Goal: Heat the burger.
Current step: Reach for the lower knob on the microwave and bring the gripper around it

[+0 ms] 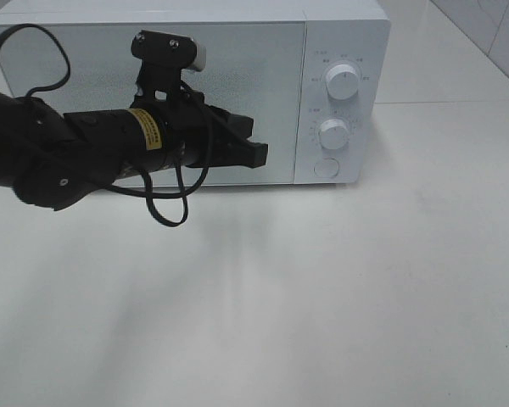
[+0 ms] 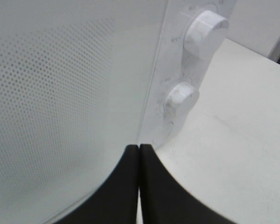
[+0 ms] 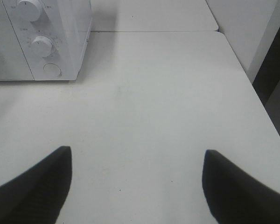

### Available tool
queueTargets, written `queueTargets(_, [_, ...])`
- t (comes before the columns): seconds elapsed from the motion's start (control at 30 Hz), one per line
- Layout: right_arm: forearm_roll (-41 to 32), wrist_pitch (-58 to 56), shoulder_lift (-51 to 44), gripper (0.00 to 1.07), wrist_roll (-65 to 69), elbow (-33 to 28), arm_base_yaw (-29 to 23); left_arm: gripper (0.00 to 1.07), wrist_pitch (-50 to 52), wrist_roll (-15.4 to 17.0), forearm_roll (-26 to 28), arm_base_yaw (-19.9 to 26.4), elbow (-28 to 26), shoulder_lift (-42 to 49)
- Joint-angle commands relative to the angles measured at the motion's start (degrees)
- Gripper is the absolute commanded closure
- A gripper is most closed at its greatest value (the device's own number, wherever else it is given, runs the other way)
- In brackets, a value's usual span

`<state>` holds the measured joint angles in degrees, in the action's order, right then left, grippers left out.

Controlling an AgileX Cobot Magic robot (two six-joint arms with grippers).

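The burger is out of view in every frame. A white microwave (image 1: pixel 195 85) stands at the back of the table with its door closed. My left gripper (image 1: pixel 256 153) is shut and empty. It hovers close in front of the door's right edge, near the control panel. In the left wrist view the shut fingertips (image 2: pixel 138 151) point at the seam between door and panel (image 2: pixel 154 107). My right gripper (image 3: pixel 135 161) is open and empty above bare table, to the right of the microwave (image 3: pixel 46 42). It does not show in the exterior high view.
The control panel has two white knobs, an upper knob (image 1: pixel 343 82) and a lower knob (image 1: pixel 333 133), with a round button (image 1: pixel 326 167) below. A black cable (image 1: pixel 171 203) loops under the left arm. The white table's right edge (image 3: pixel 252 88) borders a dark gap.
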<state>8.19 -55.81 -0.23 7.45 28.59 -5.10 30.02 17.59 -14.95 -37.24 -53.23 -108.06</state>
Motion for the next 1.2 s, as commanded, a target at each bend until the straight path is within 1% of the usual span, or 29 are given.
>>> queueTargets(0.03, [0.3,0.7,-1.4,0.34,-0.2,-0.1,0.3,1.07,-2.8,0.6,-0.1,-0.6,2.4,3.3])
queueTargets(0.07, [0.3,0.7,-1.4,0.34,-0.2,-0.1,0.3,1.07,-4.8,0.6,-0.1,-0.6,4.4,5.2])
queueTargets(0.13, [0.3,0.7,-1.4,0.34,-0.2,-0.1,0.3,1.07,-6.0,0.6,-0.1,-0.6,5.2,6.0])
queueTargets(0.17, [0.3,0.7,-1.4,0.34,-0.2,-0.1,0.3,1.03,-9.7,0.6,-0.1,-0.6,7.1,7.6])
queueTargets(0.2, [0.3,0.7,-1.4,0.34,-0.2,-0.1,0.3,0.88,-15.1,0.6,-0.1,-0.6,8.2,8.7])
queueTargets(0.23, [0.3,0.7,-1.4,0.34,-0.2,-0.1,0.3,0.88,-15.1,0.6,-0.1,-0.6,8.2,8.7])
queueTargets(0.27, [0.3,0.7,-1.4,0.34,-0.2,-0.1,0.3,0.75,-17.9,0.6,-0.1,-0.6,8.6,9.2])
queueTargets(0.3, [0.3,0.7,-1.4,0.34,-0.2,-0.1,0.3,0.45,-25.2,0.6,-0.1,-0.6,8.8,10.0])
queueTargets(0.33, [0.3,0.7,-1.4,0.34,-0.2,-0.1,0.3,0.45,-25.2,0.6,-0.1,-0.6,8.8,10.0])
queueTargets(0.37, [0.3,0.7,-1.4,0.34,-0.2,-0.1,0.3,0.31,-28.8,0.8,0.0,-0.6,8.9,10.4])
queueTargets(0.4, [0.3,0.7,-1.4,0.34,-0.2,-0.1,0.3,0.04,-36.0,1.2,0.8,-0.6,8.9,11.2])
queueTargets(0.5, [0.3,0.7,-1.4,0.34,-0.2,-0.1,0.3,0.06,-38.4,1.7,1.1,-0.7,8.9,11.6])
queueTargets(0.53, [0.3,0.7,-1.4,0.34,-0.2,-0.1,0.3,0.08,-43.1,2.2,2.3,-0.7,8.9,12.9])
queueTargets(0.57, [0.3,0.7,-1.4,0.34,-0.2,-0.1,0.3,0.09,-45.6,2.2,3.2,-0.7,8.9,13.6])
queueTargets(0.6, [0.3,0.7,-1.4,0.34,-0.2,-0.1,0.3,0.09,-45.6,2.2,3.2,-0.7,8.9,13.6])
queueTargets(0.67, [0.3,0.7,-1.4,0.34,-0.2,-0.1,0.3,0.09,-54.9,2.1,5.9,-0.7,8.9,17.0])
queueTargets(0.7, [0.3,0.7,-1.4,0.34,-0.2,-0.1,0.3,0.09,-54.9,2.1,5.9,-0.7,8.9,17.0])
queueTargets(0.77, [0.3,0.7,-1.4,0.34,-0.2,-0.1,0.3,0.09,-61.6,2.1,5.8,-0.7,8.9,20.1])
queueTargets(0.8, [0.3,0.7,-1.4,0.34,-0.2,-0.1,0.3,0.09,-61.6,2.1,5.8,-0.7,8.9,20.1])
queueTargets(0.87, [0.3,0.7,-1.4,0.34,-0.2,-0.1,0.3,0.09,-66.7,2.1,5.8,-0.7,8.9,22.9])
queueTargets(0.9, [0.3,0.7,-1.4,0.34,-0.2,-0.1,0.3,0.09,-66.7,2.1,5.8,-0.7,8.9,22.9])
queueTargets(0.97, [0.3,0.7,-1.4,0.34,-0.2,-0.1,0.3,0.09,-71.0,2.2,6.0,-0.1,8.9,24.3])
queueTargets(1.0, [0.3,0.7,-1.4,0.34,-0.2,-0.1,0.3,0.09,-71.0,2.2,6.0,-0.1,8.9,24.3])
queueTargets(1.03, [0.3,0.7,-1.4,0.34,-0.2,-0.1,0.3,0.09,-72.5,2.2,6.6,0.7,8.9,24.5])
queueTargets(1.07, [0.3,0.7,-1.4,0.34,-0.2,-0.1,0.3,0.09,-76.0,2.1,8.7,3.2,8.9,24.6])
queueTargets(1.1, [0.3,0.7,-1.4,0.34,-0.2,-0.1,0.3,0.09,-76.0,2.1,8.7,3.2,8.9,24.6])
queueTargets(1.13, [0.3,0.7,-1.4,0.34,-0.2,-0.1,0.3,0.09,-78.9,1.6,9.7,5.8,8.9,24.9])
queueTargets(1.17, [0.3,0.7,-1.4,0.34,-0.2,-0.1,0.3,0.09,-78.9,1.6,9.7,5.8,8.9,24.9])
queueTargets(1.2, [0.3,0.7,-1.4,0.34,-0.2,-0.1,0.3,0.09,-80.3,1.3,9.8,7.2,8.9,25.2])
